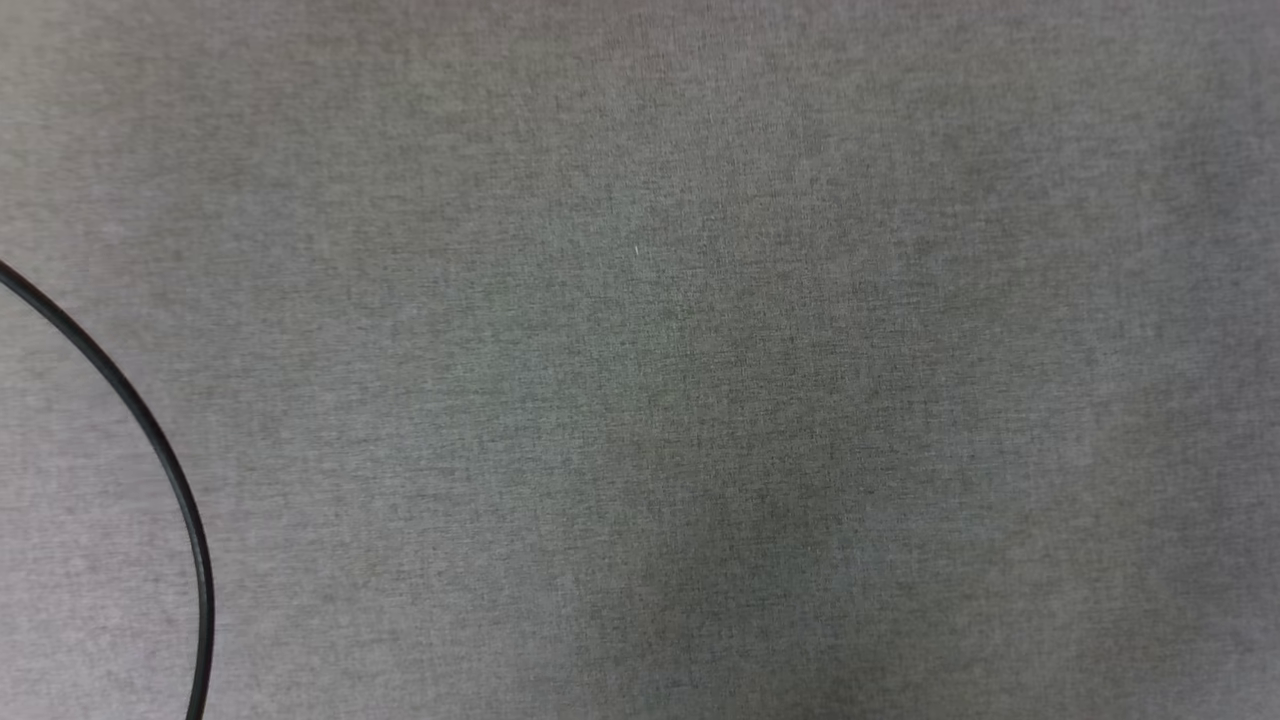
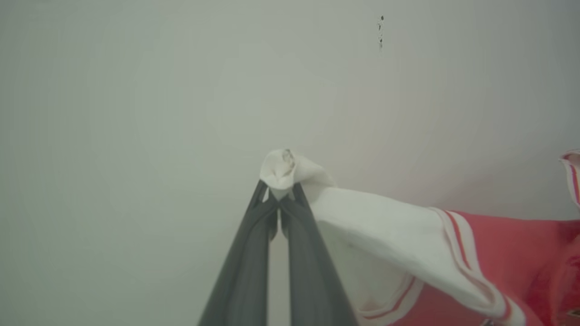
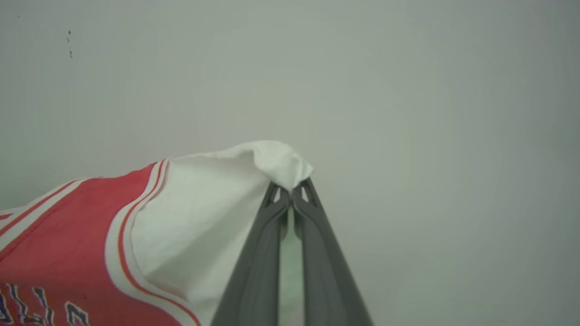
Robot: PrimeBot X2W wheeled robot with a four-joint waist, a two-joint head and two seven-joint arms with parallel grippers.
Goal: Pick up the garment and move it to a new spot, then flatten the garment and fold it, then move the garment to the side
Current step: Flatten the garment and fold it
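Observation:
In the left wrist view my left gripper (image 2: 278,192) is shut on the tip of a white sleeve of the garment (image 2: 498,244), whose red body with striped trim hangs off to the right. In the right wrist view my right gripper (image 3: 291,189) is shut on the other white sleeve of the garment (image 3: 63,226), whose red body trails to the lower left with part of the black, white-outlined print at the bottom edge. Both pinched sleeves are held up in front of a pale wall.
The head view looks down on a grey woven cloth surface (image 1: 700,350). A thin black cable (image 1: 160,450) curves across its lower left corner. A small dark mark (image 2: 380,31) sits on the pale wall (image 3: 408,90) behind the garment.

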